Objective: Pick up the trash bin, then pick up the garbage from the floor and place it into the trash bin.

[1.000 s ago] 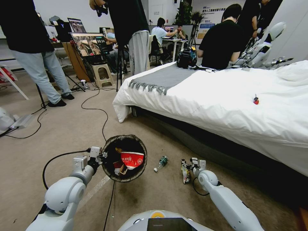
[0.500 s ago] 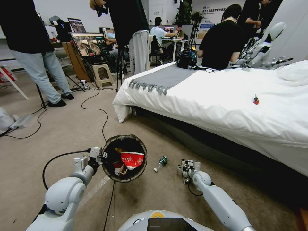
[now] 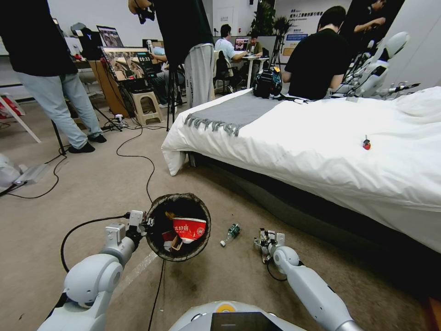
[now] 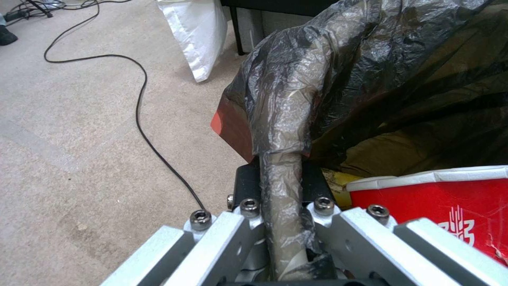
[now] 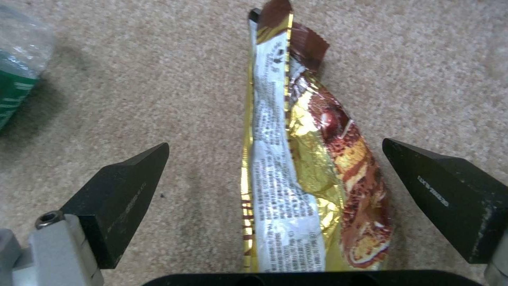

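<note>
Left gripper (image 4: 280, 222): fingers clamped on the bag-covered rim of the trash bin (image 3: 179, 225), one finger inside the rim and one outside; the bin hangs in that grip above the floor (image 3: 92, 184)
Trash bin contents: a red-and-white paper cup (image 3: 188, 228) lies just inside the rim from the left fingers, with yellow and tan scraps under it
Right gripper (image 5: 275, 186): low over the carpet, black fingers (image 5: 122, 190) spread wide and touching nothing
Snack wrapper (image 5: 312, 178): gold and brown, flat on the floor between the two right fingers, lengthwise along the gap, clear of both tips
Plastic bottle (image 3: 231, 232): green-labelled, on its side on the floor, beyond the right gripper's inner finger on the bin's side, between wrapper and bin
Black cable (image 4: 143, 119): runs over the carpet beside the bin
</note>
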Controlling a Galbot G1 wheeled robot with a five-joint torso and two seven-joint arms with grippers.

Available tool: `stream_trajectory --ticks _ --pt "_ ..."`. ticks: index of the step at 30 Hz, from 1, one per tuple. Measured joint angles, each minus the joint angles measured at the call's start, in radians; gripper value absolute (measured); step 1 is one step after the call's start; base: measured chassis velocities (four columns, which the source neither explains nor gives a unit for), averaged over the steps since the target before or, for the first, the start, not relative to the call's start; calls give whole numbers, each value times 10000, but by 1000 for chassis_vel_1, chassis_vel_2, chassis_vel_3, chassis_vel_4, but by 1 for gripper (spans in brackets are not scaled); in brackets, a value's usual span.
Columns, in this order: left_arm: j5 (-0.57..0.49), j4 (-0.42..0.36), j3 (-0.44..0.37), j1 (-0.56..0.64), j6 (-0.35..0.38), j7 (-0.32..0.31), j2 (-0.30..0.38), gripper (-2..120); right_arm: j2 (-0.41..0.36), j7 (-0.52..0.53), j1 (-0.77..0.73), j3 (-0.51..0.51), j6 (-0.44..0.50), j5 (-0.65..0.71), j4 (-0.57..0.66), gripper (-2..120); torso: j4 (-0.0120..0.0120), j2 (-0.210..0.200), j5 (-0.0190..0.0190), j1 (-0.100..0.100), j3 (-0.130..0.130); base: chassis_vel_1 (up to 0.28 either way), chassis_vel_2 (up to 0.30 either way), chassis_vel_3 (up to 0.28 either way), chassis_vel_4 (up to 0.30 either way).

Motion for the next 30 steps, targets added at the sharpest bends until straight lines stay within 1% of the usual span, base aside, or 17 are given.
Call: stream_trajectory --ticks 6,7,10,15,17,18,19,20,21,22,23,25,26,28,29,30 --pt "17 -15 13 11 -5 0 -14 1 63 -4 -9 1 88 -21 -171 99 0 0 1 0 0 0 0 0 0" --pt "19 -16 13 15 -5 0 -14 1 77 -4 -11 0 95 -27 -202 97 0 0 0 0 0 0 0 0 0" --pt "25 -19 12 21 -6 0 -11 1 153 -10 -12 -17 127 -69 -373 87 0 0 1 0 0 0 0 0 0" --pt "30 -26 22 18 -6 -1 -12 1 240 -51 32 -39 197 -96 -608 85 0 0 -2 -2 0 0 0 0 0" --pt "38 -26 29 16 -6 -2 -20 1 298 -67 70 -43 280 -139 -766 76 -6 1 -17 -3 -2 0 0 0 0" --pt "41 -26 32 15 -6 -2 -23 1 314 -69 78 -41 319 -154 -818 72 -8 2 -18 -3 -2 0 0 0 0" --pt "41 -26 32 15 -6 -2 -23 1 314 -69 78 -41 319 -154 -818 72 -8 2 -18 -3 -2 0 0 0 0" --pt "45 -26 37 14 -6 -2 -30 1 318 -71 86 -35 365 -186 -877 66 -7 2 -16 -3 -3 0 0 0 0" --pt "52 -26 41 13 -6 -2 -36 1 307 -72 74 -34 396 -213 -886 63 -7 2 -13 -3 -3 0 0 0 0" --pt "66 -21 49 13 -6 -2 -47 1 270 -87 41 -28 414 -252 -868 55 -4 2 -11 -3 -3 0 0 0 0" --pt "66 -21 49 13 -6 -2 -47 1 270 -87 41 -28 414 -252 -868 55 -4 2 -11 -3 -3 0 0 0 0" --pt "80 -18 58 12 -6 -2 -52 1 161 -98 -59 0 414 -350 -701 45 1 2 1 -2 -1 0 0 0 0" --pt "80 -18 58 12 -6 -2 -52 1 161 -98 -59 0 414 -350 -701 45 1 2 1 -2 -1 0 0 0 0" --pt "80 -13 61 -3 -6 -2 -42 1 118 -89 -147 6 381 -420 -490 34 -1 0 8 0 1 0 0 0 0" --pt "80 -13 61 -3 -6 -2 -42 1 118 -89 -147 6 381 -420 -490 34 -1 0 8 0 1 0 0 0 0" --pt "79 -11 61 -11 -7 -2 -32 1 112 -77 -168 -2 337 -454 -380 29 2 0 12 0 1 0 0 0 0"
